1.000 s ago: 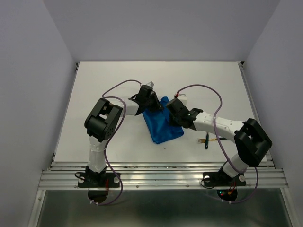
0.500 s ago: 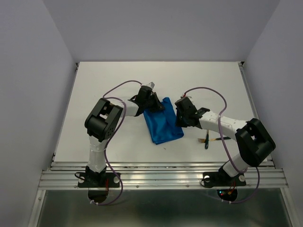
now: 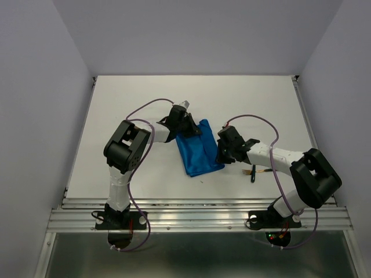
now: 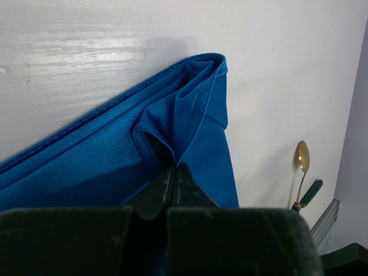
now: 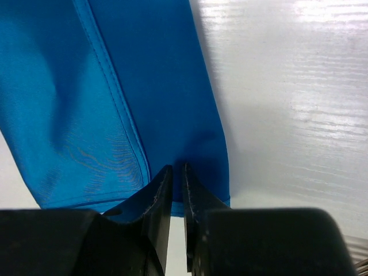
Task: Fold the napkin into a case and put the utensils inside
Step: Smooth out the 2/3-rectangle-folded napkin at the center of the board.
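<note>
Napkin: the napkin (image 3: 200, 152) lies mid-table (image 3: 133, 104) as a narrow blue folded strip, between the two arms
Long axis: runs far to near, leaning slightly right at the near end
Left gripper: the left gripper (image 4: 174, 171) is closed on a raised pleat at the strip's far right corner
Right gripper: the right gripper (image 5: 174, 172) is at the near right corner, jaws almost together with only a thin slit; I cannot tell if any cloth is caught in it
Utensils: the spoon (image 4: 301, 157) and the fork (image 3: 248, 172) lie close together just right of the napkin's near end, apart from it
Nearer arm: the right one, by my judgement
Key relation: the utensils lie to the right of the right gripper, the spoon's handle roughly along the strip, the fork's across it
</note>
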`<state>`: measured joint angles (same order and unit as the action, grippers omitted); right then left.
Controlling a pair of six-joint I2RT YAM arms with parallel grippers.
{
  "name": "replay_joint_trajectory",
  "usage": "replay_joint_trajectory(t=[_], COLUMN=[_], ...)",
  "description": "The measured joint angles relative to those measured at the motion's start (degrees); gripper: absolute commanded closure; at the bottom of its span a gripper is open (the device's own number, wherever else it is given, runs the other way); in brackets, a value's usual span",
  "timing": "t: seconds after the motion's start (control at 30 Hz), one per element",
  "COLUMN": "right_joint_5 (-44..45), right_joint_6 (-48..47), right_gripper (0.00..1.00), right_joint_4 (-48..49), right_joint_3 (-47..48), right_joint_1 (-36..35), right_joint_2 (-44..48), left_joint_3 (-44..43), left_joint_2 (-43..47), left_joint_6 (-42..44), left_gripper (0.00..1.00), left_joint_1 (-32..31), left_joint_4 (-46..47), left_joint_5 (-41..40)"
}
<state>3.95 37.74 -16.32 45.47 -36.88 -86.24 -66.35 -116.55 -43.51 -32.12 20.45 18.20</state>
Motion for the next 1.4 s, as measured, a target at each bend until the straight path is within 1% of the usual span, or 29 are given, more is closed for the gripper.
replay_joint_trajectory(t=[0.17,0.3,0.5,0.77,1.0,1.4], right_joint_5=[-0.5,-0.9,-1.2,0.7,1.0,0.1], right_joint_6=[0.1,0.2,0.1,-0.5,-0.5,-0.8], right_gripper=[0.82,0.84,0.83,0.83,0.83,0.84], right_joint_4=[1.9,3.2,3.7,1.3,1.3,1.6], right_joint_3=[-2.4,-2.6,-2.6,-1.3,-0.3,-0.3], right_joint_1=[0.0,0.0,-0.3,-0.3,-0.3,-0.3], right_joint_2=[-0.4,-0.5,-0.5,3.7,1.6,0.1], left_joint_3=[0.0,-0.1,-0.2,-2.1,-4.9,-5.0], left_joint_2=[0.0,0.0,0.0,0.0,0.0,0.0], left_joint_6=[0.0,0.1,0.2,1.3,3.0,3.6], left_gripper=[1.00,1.00,1.00,1.00,1.00,1.00], left_joint_1=[0.1,0.1,0.3,0.3,0.3,0.6], left_joint_4=[-0.5,-0.6,-0.7,-3.3,-6.0,-7.5], left_joint_5=[0.0,-0.2,-0.1,-0.1,0.0,-0.3])
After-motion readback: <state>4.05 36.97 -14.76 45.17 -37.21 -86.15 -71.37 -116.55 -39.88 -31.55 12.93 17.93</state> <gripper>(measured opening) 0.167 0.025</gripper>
